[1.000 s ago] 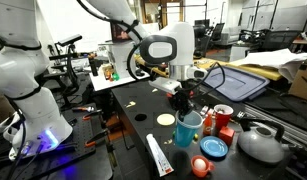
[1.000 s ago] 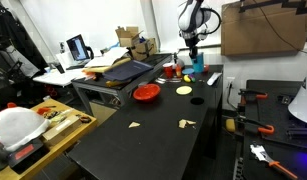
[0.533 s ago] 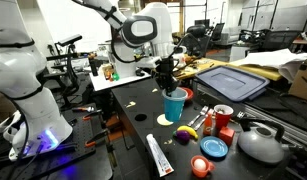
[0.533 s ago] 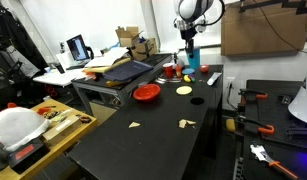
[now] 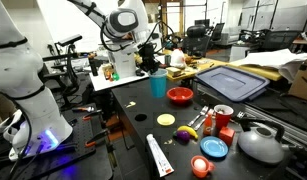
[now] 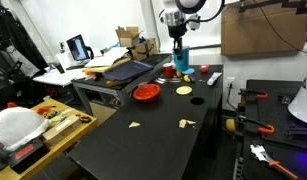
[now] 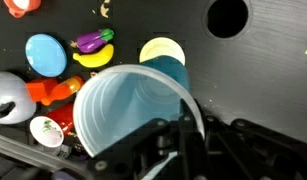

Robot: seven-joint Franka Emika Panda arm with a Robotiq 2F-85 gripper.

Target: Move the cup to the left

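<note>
Cup [image 5: 158,86] hung clear of desk [image 5: 131,130], near red bowl [image 5: 180,95]. My gripper [image 5: 155,72] pinched cup wall at rim. Looked empty. I judged it light, thin, slick plastic, squashable; gentle rim pinch suited.

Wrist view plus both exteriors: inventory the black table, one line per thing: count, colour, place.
cup: 1, light blue, held in the gripper above the table
bowl: 1, red, on the table beside the cup
yellow disc: 1, yellow, flat, in front of the bowl
blue disc: 1, blue, flat, near the table edge
small cup: 1, red with white rim, behind the blue disc
toy banana: 1, yellow, beside the blue disc
toy eggplant: 1, purple, against the banana
tube: 1, white, lying flat
table: 1, black
gripper: 1, shut on the cup's rim
</note>
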